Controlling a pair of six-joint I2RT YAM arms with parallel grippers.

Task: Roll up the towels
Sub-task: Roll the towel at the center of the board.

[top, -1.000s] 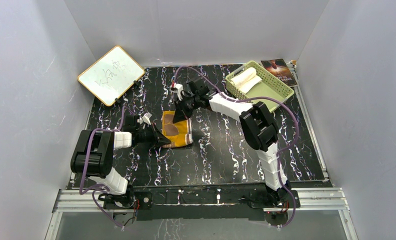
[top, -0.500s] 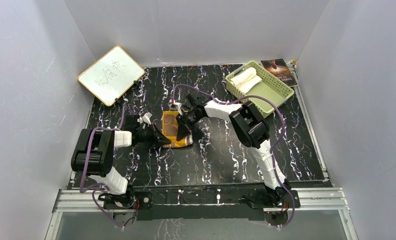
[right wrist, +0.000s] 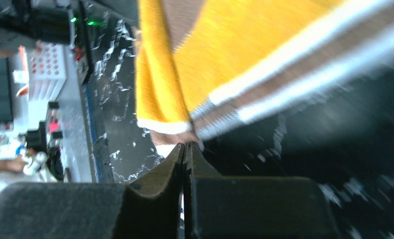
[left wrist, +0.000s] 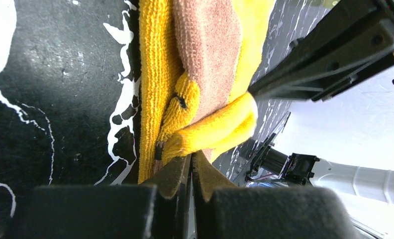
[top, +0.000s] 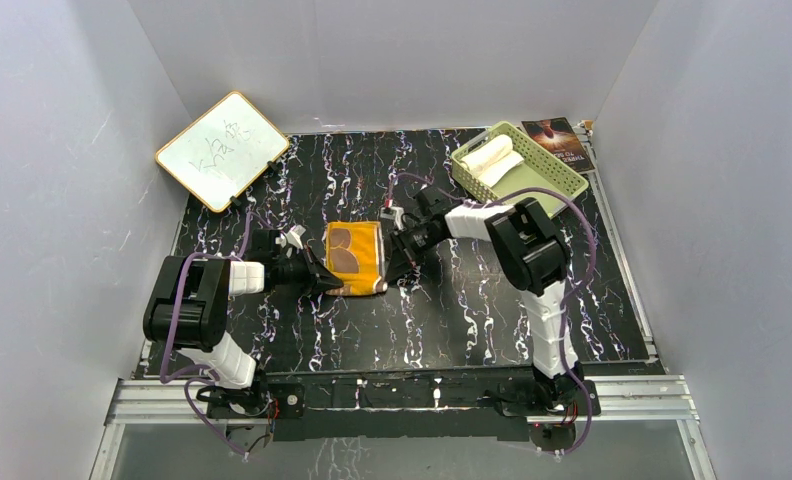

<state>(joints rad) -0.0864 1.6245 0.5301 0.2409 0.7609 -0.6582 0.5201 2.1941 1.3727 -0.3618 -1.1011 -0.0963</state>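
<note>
The mustard-yellow towel [top: 357, 252], with brown patches, lies partly folded on the black marbled table left of centre. My left gripper [top: 324, 280] is shut on its near-left corner; in the left wrist view a doubled yellow fold [left wrist: 210, 129] sits at my closed fingertips [left wrist: 191, 154]. My right gripper [top: 390, 264] is shut on the towel's right edge; the right wrist view shows the striped hem [right wrist: 220, 119] pinched at the tips [right wrist: 185, 145]. The cream-white towel [top: 492, 158] lies rolled in the pale green basket [top: 562, 190].
A white board with a wooden frame [top: 222, 150] leans at the back left. A dark book [top: 559, 140] lies behind the basket at the back right. Grey walls close in three sides.
My right gripper has moved from the towel's far side down to its right edge. The left gripper has stayed at the near-left corner.
</note>
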